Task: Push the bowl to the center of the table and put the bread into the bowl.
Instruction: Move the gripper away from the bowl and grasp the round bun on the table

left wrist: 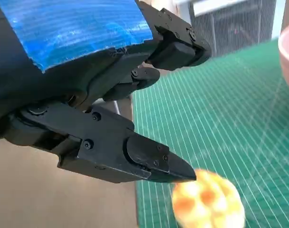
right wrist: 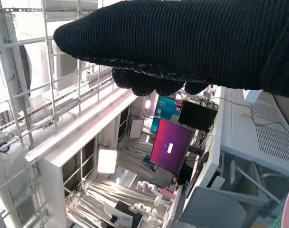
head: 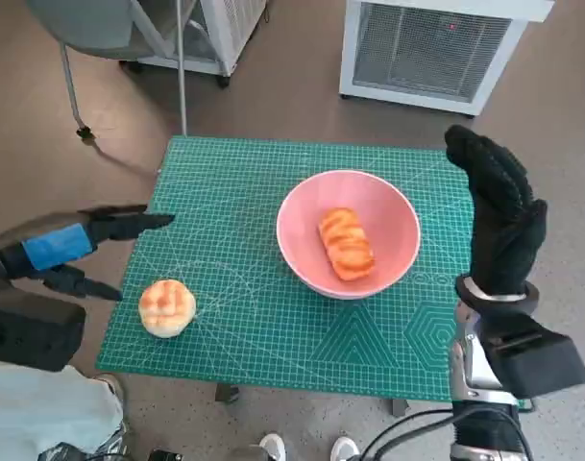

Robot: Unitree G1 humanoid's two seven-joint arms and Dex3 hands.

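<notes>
Gripping the soft bun: round bread (head: 167,307) lies near the table's (head: 273,336) left edge.
Left hand (head: 76,252) spread, empty; right hand (head: 499,216) flat, empty. Take its sides lightly (likely squashy); bowl (head: 388,206) holds another loaf (head: 347,244).

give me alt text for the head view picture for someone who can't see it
A pink bowl holding a long glazed bread sits on a green cutting-mat table, with a round bun near the blue-taped left hand. The black-gloved right hand is raised beside the bowl, holding nothing.

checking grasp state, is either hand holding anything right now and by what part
Nothing is held. The left hand hangs open beside the round bread; the right hand is raised and empty.
</notes>
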